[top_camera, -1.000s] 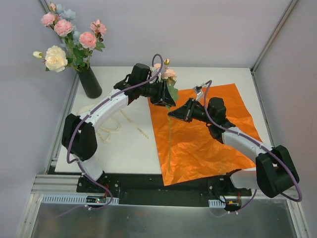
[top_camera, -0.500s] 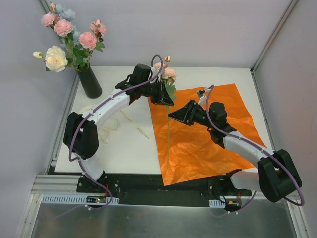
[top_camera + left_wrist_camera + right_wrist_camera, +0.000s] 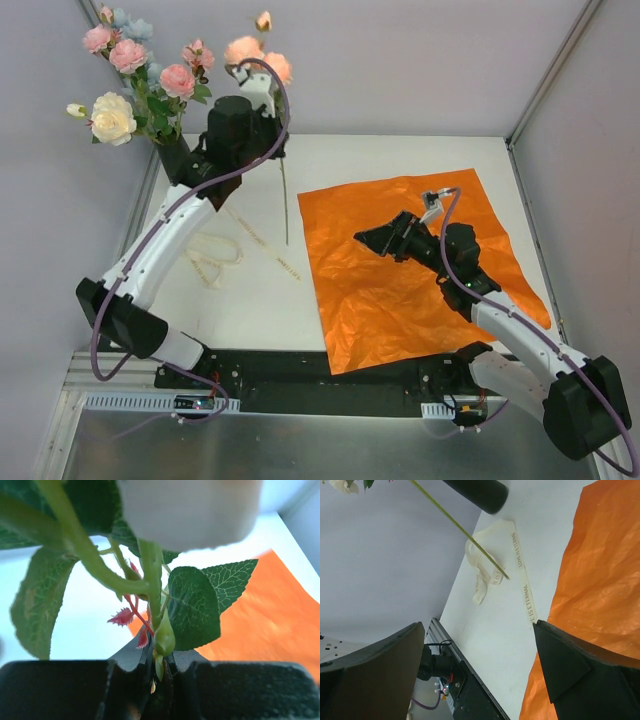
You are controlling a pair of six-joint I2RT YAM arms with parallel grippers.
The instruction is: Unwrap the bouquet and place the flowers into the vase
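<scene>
From above, the left gripper (image 3: 262,108) is up at the far left of the white table (image 3: 250,300), its jaws pressed together on a peach flower (image 3: 246,49). The blooms stand above the gripper, and the thin green stem (image 3: 285,195) hangs straight down below it to a point over the table, just left of the orange paper (image 3: 420,290). Whether the stem's end touches the table cannot be told. The dark vase (image 3: 174,156) stands in the far left corner, partly hidden by the left arm, and holds pink, cream and pale blue flowers (image 3: 128,55). The held flower is just beside the vase, not in it. A cream ribbon (image 3: 215,255) lies loose on the table, left of the paper. The right gripper (image 3: 385,238) hovers over the spread, crinkled paper with its jaws spread and nothing between them. In the left wrist view, the left gripper (image 3: 160,680) pinches the green stem (image 3: 150,570) where its fingers meet, with broad leaves (image 3: 192,605) above and the paper (image 3: 260,625) blurred behind. In the right wrist view, the right gripper (image 3: 477,630) has its two fingers (image 3: 370,670) wide apart. Between them show the table (image 3: 485,630), the ribbon (image 3: 490,565) and the edge of the paper (image 3: 600,580). The stem (image 3: 460,530) slants past the vase's base (image 3: 477,490), and its tip is near the ribbon.
</scene>
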